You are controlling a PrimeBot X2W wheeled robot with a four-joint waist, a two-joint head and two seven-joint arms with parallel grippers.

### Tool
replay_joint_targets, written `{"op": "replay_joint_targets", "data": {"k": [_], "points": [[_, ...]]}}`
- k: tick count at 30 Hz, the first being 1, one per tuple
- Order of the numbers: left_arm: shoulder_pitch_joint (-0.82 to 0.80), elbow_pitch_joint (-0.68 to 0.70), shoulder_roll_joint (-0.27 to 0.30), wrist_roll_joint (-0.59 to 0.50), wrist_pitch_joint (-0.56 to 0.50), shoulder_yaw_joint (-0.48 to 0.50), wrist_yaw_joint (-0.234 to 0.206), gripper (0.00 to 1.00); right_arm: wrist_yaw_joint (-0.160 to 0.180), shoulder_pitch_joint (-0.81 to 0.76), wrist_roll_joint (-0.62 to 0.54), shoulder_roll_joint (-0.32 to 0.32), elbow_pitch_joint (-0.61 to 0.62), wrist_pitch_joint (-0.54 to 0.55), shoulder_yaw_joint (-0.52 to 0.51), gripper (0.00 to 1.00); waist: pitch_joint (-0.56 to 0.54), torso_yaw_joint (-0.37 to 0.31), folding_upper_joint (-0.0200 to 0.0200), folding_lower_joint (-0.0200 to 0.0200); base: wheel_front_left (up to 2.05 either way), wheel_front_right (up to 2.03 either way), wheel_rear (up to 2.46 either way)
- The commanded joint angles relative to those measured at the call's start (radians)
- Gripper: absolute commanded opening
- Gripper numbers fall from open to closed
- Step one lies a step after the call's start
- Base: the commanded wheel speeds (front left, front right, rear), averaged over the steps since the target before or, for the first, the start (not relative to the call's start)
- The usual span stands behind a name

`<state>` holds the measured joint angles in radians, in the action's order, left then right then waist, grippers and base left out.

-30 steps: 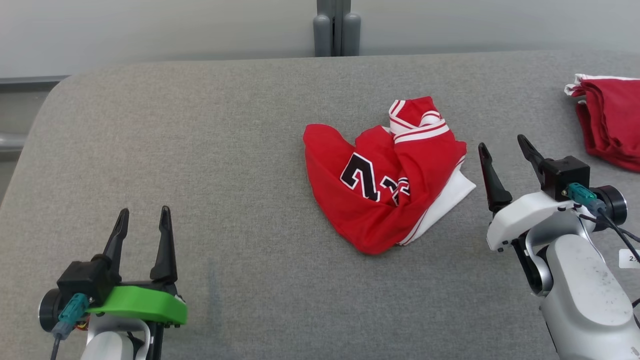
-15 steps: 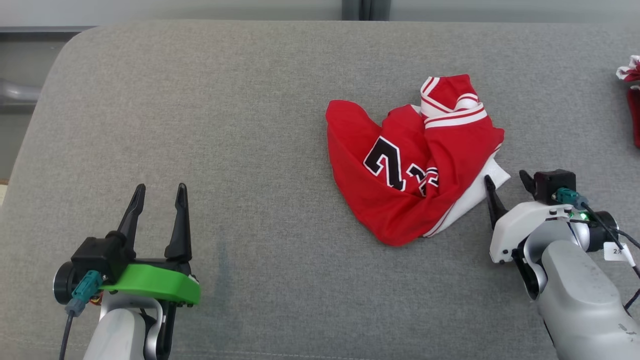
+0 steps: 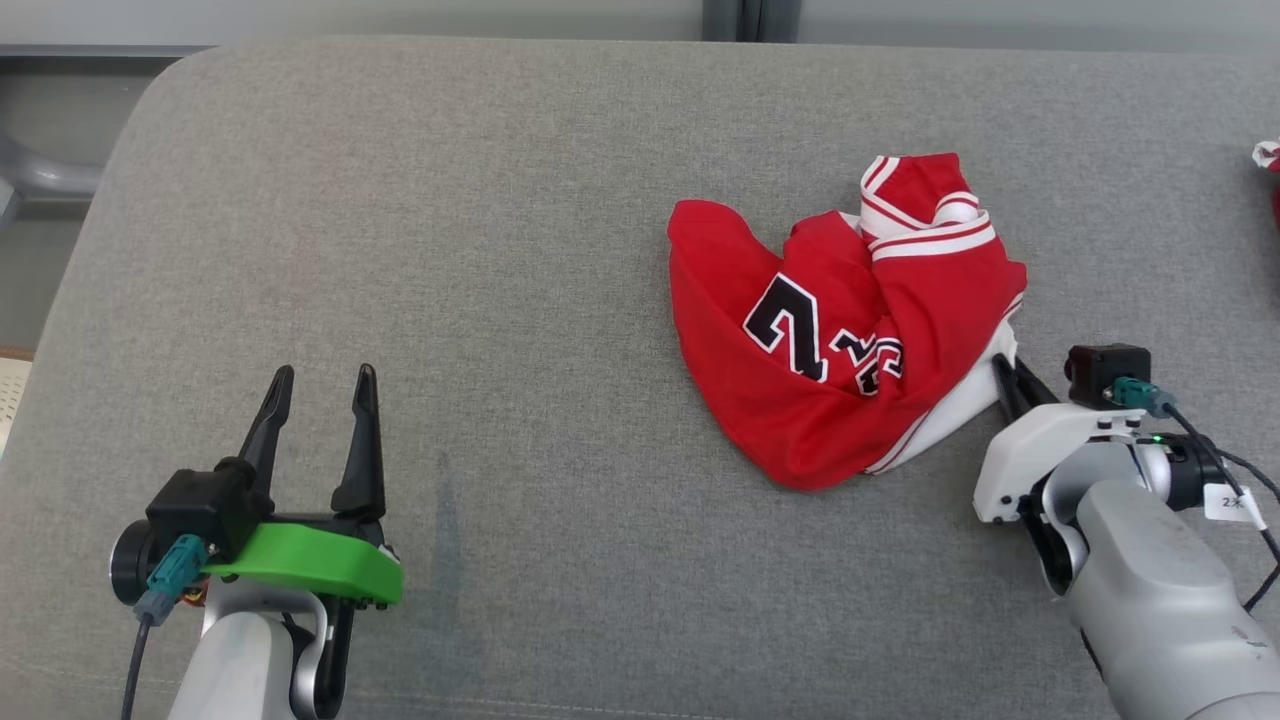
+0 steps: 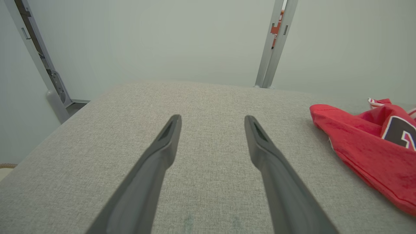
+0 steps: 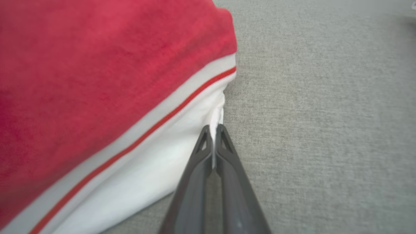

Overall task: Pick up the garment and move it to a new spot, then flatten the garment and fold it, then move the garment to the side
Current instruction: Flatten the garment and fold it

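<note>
Crumpled in a heap right of centre on the grey tabletop (image 3: 450, 250): red garment (image 3: 850, 330), white trim, black numerals half buried in the folds. At its near right corner, a white flap of the hem pinched by the right gripper (image 3: 1010, 375), fingers (image 5: 230, 182) pressed together on the cloth, a thin sliver of white showing between the tips in the right wrist view. Low to the surface there; heap not yet lifted.

Judged as the first step: picking up, grip made, lift not begun. Next, probably a rise high enough for the bulk to hang free, then a carry to a fresh spot. With one corner alone held, likely drag and twist in the rest, so upward before sideways, and slowly.

Left gripper (image 3: 325, 370) well apart at the lower left, fingers spread wide, nothing between them; free to take a second corner when flattening comes.

Open room: a broad bare stretch of tabletop to the left of the heap, seemingly ample for spreading flat. Less on the right: a scrap of other red-and-white cloth (image 3: 1268, 155) at the far right margin, best kept clear of. Rounded far-left corner and far edge of the tabletop well away from the garment.
</note>
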<state>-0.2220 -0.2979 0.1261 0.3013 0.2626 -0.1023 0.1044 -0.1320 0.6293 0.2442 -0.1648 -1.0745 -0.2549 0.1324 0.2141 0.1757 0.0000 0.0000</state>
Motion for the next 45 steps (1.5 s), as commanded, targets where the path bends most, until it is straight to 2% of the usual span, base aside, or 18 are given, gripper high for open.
{"op": "replay_joint_targets", "data": {"k": [1, 5, 10, 17, 22, 26, 33, 37, 41, 45], "points": [[-0.001, -0.002, -0.001, -0.007, 0.003, 0.006, 0.002, 1.0, 0.002, 0.007, 0.012, -0.027, -0.001, -0.005, -0.003, 0.0, -0.005, -0.004, 0.0, 0.0, 0.0, 0.0, 0.0], [0.015, -0.001, -0.004, -0.01, 0.003, 0.019, 0.002, 1.0, 0.002, 0.024, 0.021, -0.056, 0.052, -0.011, -0.006, 0.0, -0.019, -0.013, 0.0, 0.0, 0.0, 0.0, 0.0], [0.032, 0.001, -0.009, -0.014, 0.003, 0.03, 0.003, 1.0, 0.002, 0.031, 0.016, -0.078, 0.214, -0.011, -0.013, 0.0, -0.043, -0.029, 0.0, 0.0, 0.0, 0.0, 0.0], [0.044, 0.007, -0.017, -0.02, 0.003, 0.042, 0.008, 1.0, 0.002, 0.024, 0.002, -0.028, 0.462, -0.011, 0.054, 0.0, -0.073, -0.023, 0.0, 0.0, 0.0, 0.0, 0.0], [0.053, 0.012, -0.016, -0.023, 0.003, 0.056, 0.008, 1.0, 0.002, 0.021, 0.009, 0.021, 0.562, -0.011, 0.152, 0.0, -0.081, -0.001, 0.0, 0.0, 0.0, 0.0, 0.0], [0.06, 0.019, -0.019, -0.025, 0.003, 0.065, 0.007, 1.0, 0.002, 0.018, 0.024, 0.058, 0.575, -0.011, 0.26, 0.0, -0.078, 0.02, 0.0, 0.0, 0.0, 0.0, 0.0], [0.06, 0.024, -0.028, -0.029, 0.003, 0.069, 0.008, 1.0, 0.002, -0.003, 0.079, 0.106, 0.507, -0.011, 0.483, 0.0, -0.062, 0.056, 0.0, 0.0, 0.0, 0.0, 0.0], [0.049, 0.024, -0.034, -0.029, 0.003, 0.067, 0.01, 1.0, 0.002, -0.023, 0.122, 0.111, 0.467, -0.011, 0.618, 0.0, -0.051, 0.072, 0.0, 0.0, 0.0, 0.0, 0.0], [0.043, 0.022, -0.038, -0.028, 0.002, 0.07, 0.011, 1.0, 0.001, -0.048, 0.197, 0.113, 0.486, -0.011, 0.74, 0.0, -0.041, 0.082, 0.0, 0.0, 0.0, 0.0, 0.0], [0.037, 0.016, -0.043, -0.029, 0.002, 0.076, 0.014, 1.0, 0.001, -0.051, 0.242, 0.113, 0.489, -0.011, 0.817, 0.0, -0.035, 0.082, 0.0, 0.0, 0.0, 0.0, 0.0]]}}
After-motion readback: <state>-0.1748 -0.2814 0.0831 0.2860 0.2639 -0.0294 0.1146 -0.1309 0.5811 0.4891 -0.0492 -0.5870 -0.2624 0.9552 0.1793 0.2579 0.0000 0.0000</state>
